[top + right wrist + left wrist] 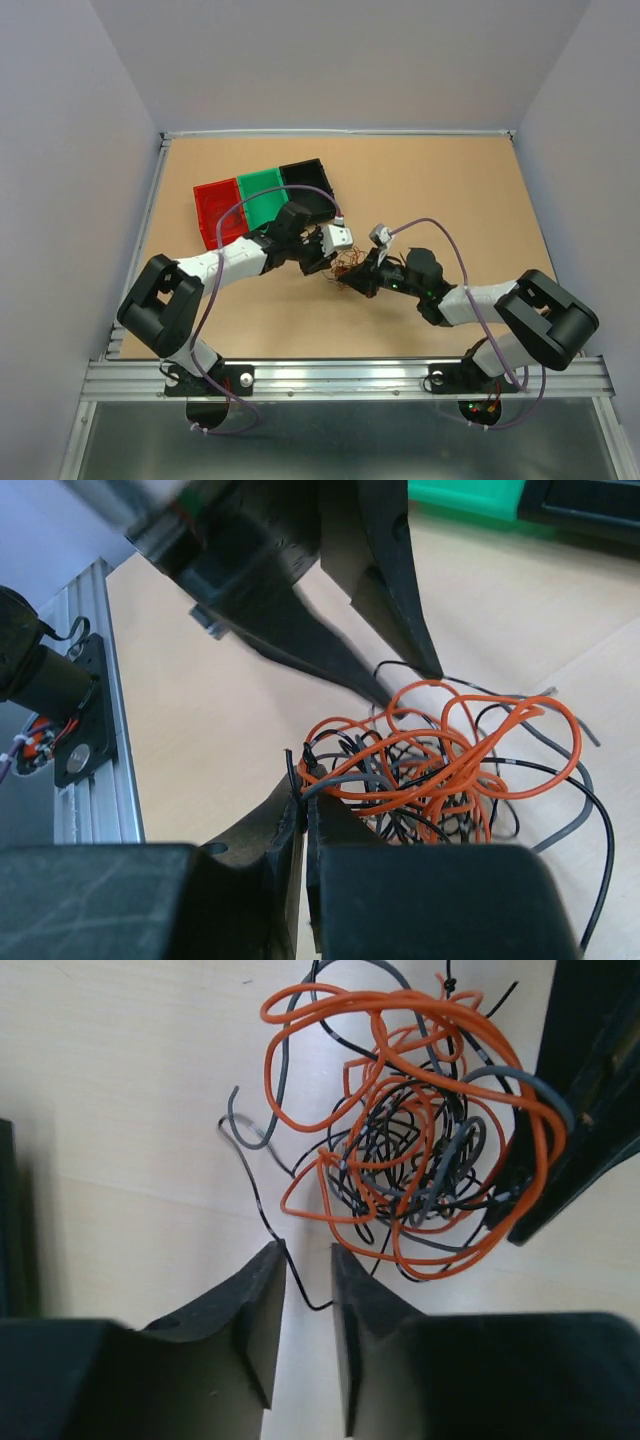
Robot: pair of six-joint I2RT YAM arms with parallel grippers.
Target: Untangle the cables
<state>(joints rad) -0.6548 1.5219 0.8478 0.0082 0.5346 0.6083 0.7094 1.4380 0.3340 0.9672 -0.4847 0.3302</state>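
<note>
You will find the cables held up above the tan table near its middle, a small snarl of orange, black and grey strands caught between your two arms. Your right gripper is clenched on the near edge of the clump, with a dark strand and a grey one pinched at its tips. Your left gripper stands on the other side of the clump with its jaws apart by a narrow gap. One thin black strand that trails out of the clump runs through that gap, and the pads do not look pressed onto it. In the right wrist view the left gripper's black fingers slant down over the far side of the tangle, one tip just at the outer loops, so they block much of your view beyond it. Behind the left arm, well apart from the cables, three open bins sit touching in a row: a red bin, a green bin and a black bin. The arms' thick lilac leads arch above the table, and an aluminium rail runs along the near edge.
</note>
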